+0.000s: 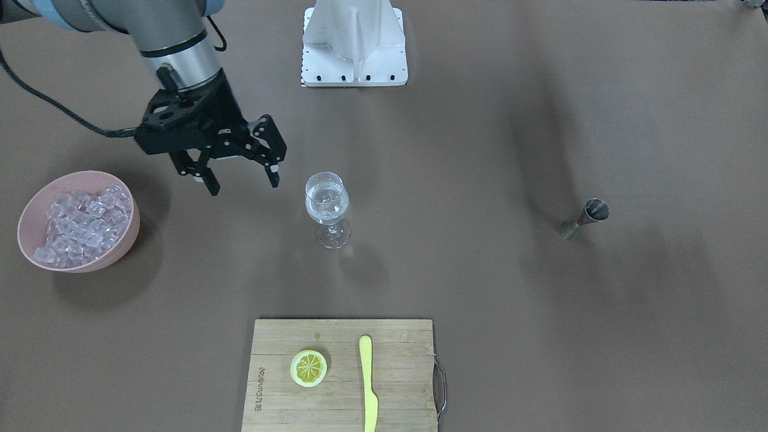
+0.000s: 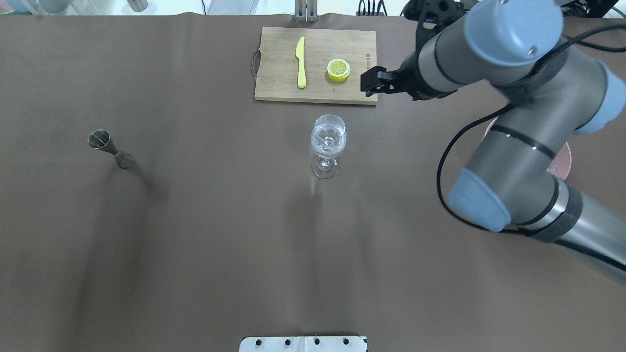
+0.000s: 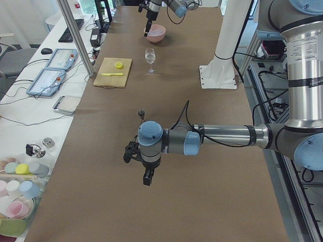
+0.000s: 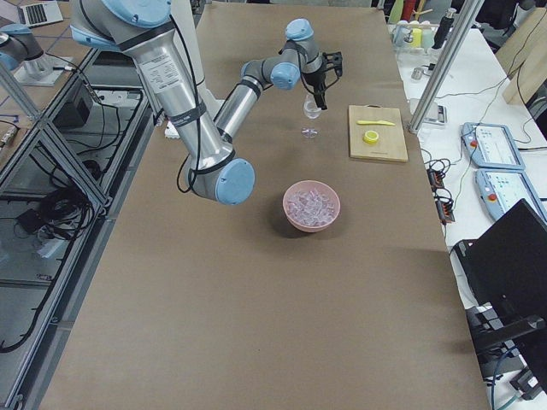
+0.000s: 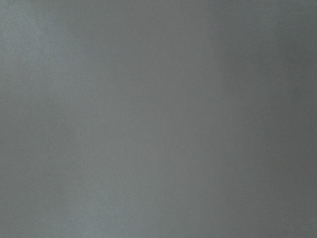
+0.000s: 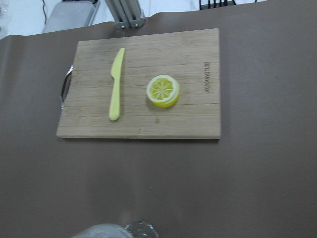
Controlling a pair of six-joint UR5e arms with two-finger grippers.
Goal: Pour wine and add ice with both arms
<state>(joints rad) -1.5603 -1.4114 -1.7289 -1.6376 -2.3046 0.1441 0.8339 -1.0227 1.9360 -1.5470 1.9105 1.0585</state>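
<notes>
Exterior front-facing view, item: ice (image 1: 84, 225), heaped in the pink bowl (image 1: 134, 233) on the bench (image 1: 480, 270). My right hand (image 1: 243, 183) hangs spread, empty, between bowl and glass (image 1: 327, 204). I judge the cubes light, hard and slippery; pinch one across its flat faces. Left hand (image 3: 147, 181): open, empty, above the table.

A robotics laboratory: two silver-grey arms (image 3: 227, 135) reach over a long brown-covered table (image 2: 195, 244), with a white base block (image 1: 354, 42) at its edge and aluminium posts (image 3: 75, 38) along one side. A side bench (image 3: 20, 106) carries teach pendants (image 3: 45, 81) (two, side by side), a keyboard (image 3: 68, 31) and a mouse (image 3: 46, 51), while loose cables (image 4: 51, 205) lie on the floor under the frame.
</notes>
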